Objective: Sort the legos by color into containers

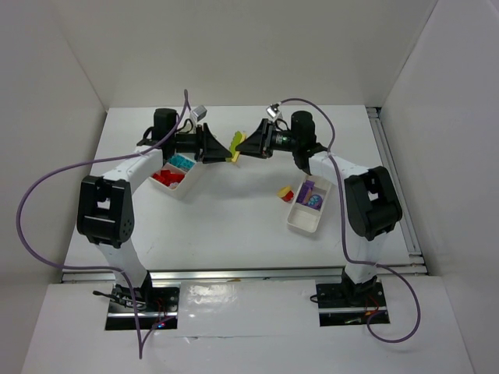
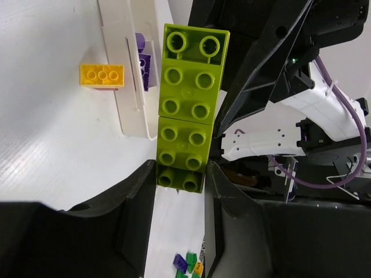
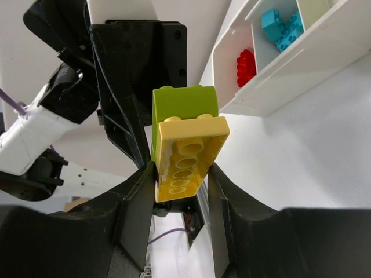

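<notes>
Both grippers meet in mid-air over the back of the table. My left gripper point(image 1: 221, 148) point(image 2: 181, 174) is shut on the end of a lime green lego stack point(image 2: 188, 104) point(image 1: 231, 153). My right gripper point(image 1: 240, 145) point(image 3: 181, 179) is shut on a yellow lego point(image 3: 188, 153) that lies flat against the green one point(image 3: 179, 104). The longer tray point(image 1: 187, 189) point(image 3: 278, 69) holds red legos point(image 3: 246, 63) and cyan legos point(image 3: 281, 29). The smaller tray point(image 1: 300, 222) point(image 2: 124, 75) holds purple legos point(image 2: 142, 58).
A yellow lego on a red one point(image 1: 285, 192) point(image 2: 102, 75) lies on the table just left of the smaller tray. White walls enclose the table at the back and sides. Purple cables hang from both arms.
</notes>
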Controlling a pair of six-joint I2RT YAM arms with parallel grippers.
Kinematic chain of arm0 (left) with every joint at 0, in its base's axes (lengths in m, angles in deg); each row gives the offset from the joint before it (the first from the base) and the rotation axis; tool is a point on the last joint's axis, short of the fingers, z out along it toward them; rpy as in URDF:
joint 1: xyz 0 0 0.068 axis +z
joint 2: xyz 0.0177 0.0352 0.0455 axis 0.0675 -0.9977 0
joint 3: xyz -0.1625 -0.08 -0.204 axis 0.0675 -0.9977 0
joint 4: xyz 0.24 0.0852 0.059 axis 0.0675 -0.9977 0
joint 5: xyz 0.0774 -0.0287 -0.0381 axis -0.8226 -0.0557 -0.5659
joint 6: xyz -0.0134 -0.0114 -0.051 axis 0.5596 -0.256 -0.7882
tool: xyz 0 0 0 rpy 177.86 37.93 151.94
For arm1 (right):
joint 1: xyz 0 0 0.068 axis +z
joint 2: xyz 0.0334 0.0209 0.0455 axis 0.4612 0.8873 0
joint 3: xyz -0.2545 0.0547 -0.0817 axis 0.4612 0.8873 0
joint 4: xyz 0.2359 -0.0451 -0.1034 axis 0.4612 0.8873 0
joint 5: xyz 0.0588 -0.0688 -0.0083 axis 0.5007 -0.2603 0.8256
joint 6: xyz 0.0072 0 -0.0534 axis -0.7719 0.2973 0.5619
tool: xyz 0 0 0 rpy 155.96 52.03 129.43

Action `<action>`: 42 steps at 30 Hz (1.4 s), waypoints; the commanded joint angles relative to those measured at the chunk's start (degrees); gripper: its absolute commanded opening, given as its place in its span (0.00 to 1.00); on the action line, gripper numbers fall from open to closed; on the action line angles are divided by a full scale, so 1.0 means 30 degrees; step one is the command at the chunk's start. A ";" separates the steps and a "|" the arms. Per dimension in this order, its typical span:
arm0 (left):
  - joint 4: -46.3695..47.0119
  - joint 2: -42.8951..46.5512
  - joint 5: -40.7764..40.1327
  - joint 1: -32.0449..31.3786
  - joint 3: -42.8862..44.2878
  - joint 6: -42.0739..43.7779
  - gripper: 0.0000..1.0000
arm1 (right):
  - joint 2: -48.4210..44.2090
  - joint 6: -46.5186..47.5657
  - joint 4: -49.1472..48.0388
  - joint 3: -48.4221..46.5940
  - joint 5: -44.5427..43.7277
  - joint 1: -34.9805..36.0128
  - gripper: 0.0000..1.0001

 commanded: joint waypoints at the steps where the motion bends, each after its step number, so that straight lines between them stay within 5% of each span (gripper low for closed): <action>1: 0.0778 0.0870 0.0658 -0.0078 0.0364 -0.0189 0.00 | 0.0147 -0.0583 -0.2723 -0.0020 0.0506 -0.0037 0.34; 9: -0.0069 0.1046 -0.0040 0.0682 0.0362 0.0424 0.00 | -0.0582 0.0700 -0.0772 0.1032 -0.0751 -0.0215 0.12; 13: -0.1185 0.1046 -0.0600 0.0684 0.0365 0.1217 0.00 | -0.1052 0.2050 0.1982 0.1210 -0.1457 -0.0215 0.10; 29: -0.2294 0.0841 -0.1974 0.1621 0.0157 0.1859 0.00 | -0.1288 0.4100 0.4591 0.1827 -0.0461 -0.0215 0.08; 34: -0.7789 0.0606 -0.8573 0.2002 0.3662 0.3588 0.00 | -0.1288 0.5650 0.6526 0.1327 -0.0928 -0.0215 0.08; 42: -1.0615 -0.2524 -1.5596 0.2178 0.7859 0.3239 0.00 | -0.1464 0.6651 0.8460 0.0771 -0.1514 -0.0215 0.08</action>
